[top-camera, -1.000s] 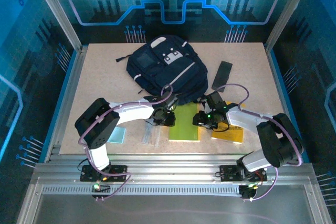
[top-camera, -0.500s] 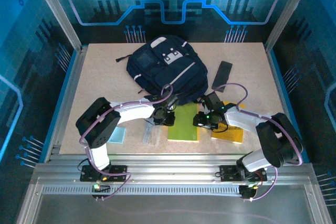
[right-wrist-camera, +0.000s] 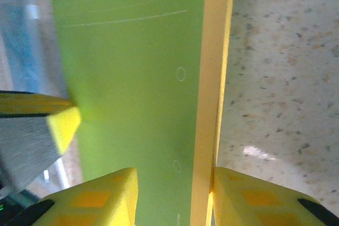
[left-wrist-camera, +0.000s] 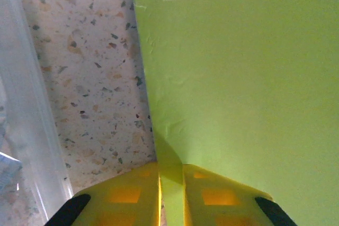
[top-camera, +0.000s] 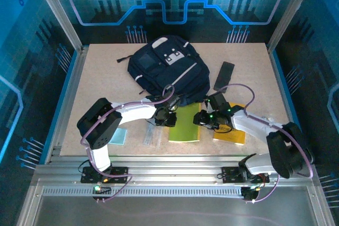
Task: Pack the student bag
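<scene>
Top external: the student bag [top-camera: 167, 67] lies flat at the far middle of the tabletop [top-camera: 106, 78], its near edge just beyond a green notebook [top-camera: 185, 125]. A black flat device [top-camera: 224, 75] lies to the right of the bag. A yellow book [top-camera: 233, 133] lies just right of the notebook. The left tool [top-camera: 167, 119] is at the notebook's left edge and the right tool [top-camera: 203, 121] is at its right edge. Both arms reach inward, low over the tabletop.

Left wrist: left tool [left-wrist-camera: 170, 168] narrow, jaws nearly together with a thin strip of green notebook [left-wrist-camera: 238, 78] pinched between them. Speckled tabletop [left-wrist-camera: 90, 78] to the left, then a clear plastic item [left-wrist-camera: 26, 104].

Right wrist: right tool [right-wrist-camera: 174, 175] part-way apart, straddling the green notebook [right-wrist-camera: 132, 78] and its yellow edge strip [right-wrist-camera: 214, 51]. No grip is evident. Tabletop [right-wrist-camera: 286, 51] to the right.
</scene>
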